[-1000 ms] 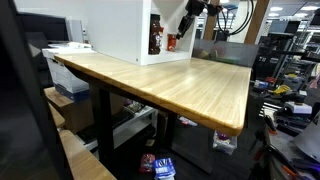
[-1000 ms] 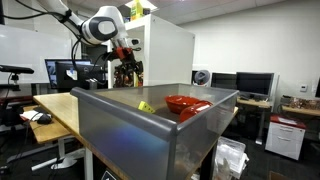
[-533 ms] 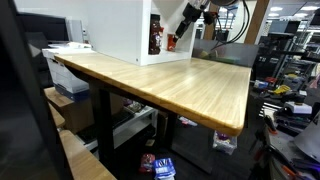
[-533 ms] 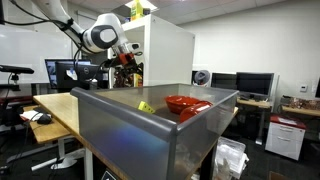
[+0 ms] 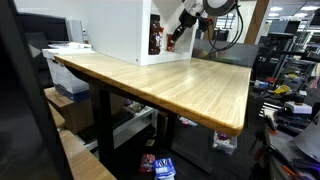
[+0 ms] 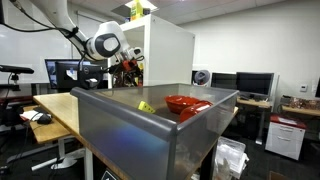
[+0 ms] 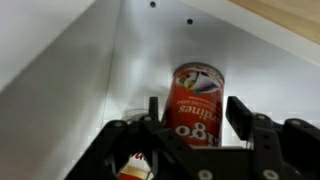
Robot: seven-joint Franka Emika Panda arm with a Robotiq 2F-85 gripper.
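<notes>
In the wrist view, the end effector point(image 7: 195, 104) reaches into a white cabinet point(image 7: 80, 60) with its fingers point(image 7: 152, 105) on either side of a red can point(image 7: 197, 92). The can stands upright on the cabinet's floor. Its lower part is hidden behind the end effector's body, and only part of its label shows. The fingers sit just beside the can's sides. We cannot tell whether they press on it or stand free of it, so its state is unclear to us. A small red and white thing point(image 7: 135, 166) at the lower left is mostly cut off, and we cannot make out what it is.

In both exterior views the end effector point(image 5: 174, 36) point(image 6: 128, 68) is at the open side of the cabinet point(image 5: 115, 30) point(image 6: 170, 50), which stands on the wooden bench point(image 5: 170, 85). The can is too small and too covered there for us to make out. In an exterior view a grey bin point(image 6: 150, 135) fills the foreground and hides much of the bench. A red bowl point(image 6: 186, 103) lies inside it.
</notes>
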